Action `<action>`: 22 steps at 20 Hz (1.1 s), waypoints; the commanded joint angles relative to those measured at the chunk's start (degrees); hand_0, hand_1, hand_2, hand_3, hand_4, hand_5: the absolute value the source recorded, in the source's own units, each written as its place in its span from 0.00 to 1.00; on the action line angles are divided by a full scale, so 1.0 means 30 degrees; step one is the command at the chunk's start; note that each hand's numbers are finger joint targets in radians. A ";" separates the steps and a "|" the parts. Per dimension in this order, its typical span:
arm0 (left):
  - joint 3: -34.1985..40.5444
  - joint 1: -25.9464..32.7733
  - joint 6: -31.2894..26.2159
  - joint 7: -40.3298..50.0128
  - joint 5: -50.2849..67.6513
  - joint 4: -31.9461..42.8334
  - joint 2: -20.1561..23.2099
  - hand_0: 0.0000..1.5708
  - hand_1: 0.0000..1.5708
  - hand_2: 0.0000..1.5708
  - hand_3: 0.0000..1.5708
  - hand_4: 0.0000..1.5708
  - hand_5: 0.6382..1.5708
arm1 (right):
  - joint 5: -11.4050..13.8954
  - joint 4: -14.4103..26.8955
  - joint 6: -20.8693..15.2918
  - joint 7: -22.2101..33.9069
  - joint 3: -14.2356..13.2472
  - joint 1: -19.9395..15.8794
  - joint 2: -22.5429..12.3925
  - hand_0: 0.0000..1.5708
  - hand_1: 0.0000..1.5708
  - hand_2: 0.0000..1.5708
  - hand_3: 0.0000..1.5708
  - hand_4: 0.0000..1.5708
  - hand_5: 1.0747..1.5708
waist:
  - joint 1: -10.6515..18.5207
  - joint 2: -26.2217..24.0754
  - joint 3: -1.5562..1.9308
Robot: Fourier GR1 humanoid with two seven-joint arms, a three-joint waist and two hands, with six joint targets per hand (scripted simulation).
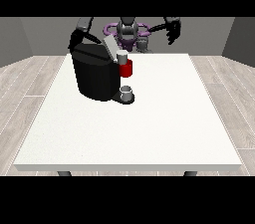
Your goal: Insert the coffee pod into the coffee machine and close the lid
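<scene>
The black coffee machine stands on the left half of the white table. Its grey lid is tilted up and open. A small pale coffee pod sits upright on top of the red holder at the machine's front. On the drip tray below stands a grey cup. The hand at the view's left hangs just behind the machine's top left corner, partly hidden by it. The hand at the view's right is raised near the table's far edge, away from the machine, with relaxed fingers holding nothing.
The robot's torso stands behind the table's far edge. The table's front edge runs across the lower part of the view. Wooden floor surrounds the table.
</scene>
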 commanded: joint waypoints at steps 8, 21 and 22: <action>0.0148 0.3961 -0.1477 0.0798 0.1677 -0.0959 -0.0591 0.00 0.00 0.00 0.00 0.22 1.00 | -0.0705 -0.2966 0.2555 0.1872 0.1522 -0.1552 -0.0255 0.00 0.00 0.00 0.00 0.04 1.00 | 0.1502 -0.2917 0.0006; -0.1609 0.4971 -0.0945 0.3271 0.3859 -0.7156 -0.0598 0.00 0.00 0.00 0.00 0.23 1.00 | -0.2229 -0.2923 0.4171 0.3313 0.0264 -0.5170 -0.1706 0.00 0.00 0.00 0.00 0.11 1.00 | 0.1634 0.0634 0.0010; -0.3019 0.4798 -0.0586 0.3595 0.4743 -0.7463 -0.0678 0.00 0.00 0.00 0.00 0.23 1.00 | -0.2812 -0.1348 0.4384 0.2703 -0.1210 -0.6013 -0.2810 0.00 0.00 0.00 0.00 0.00 1.00 | 0.2679 0.0848 0.0016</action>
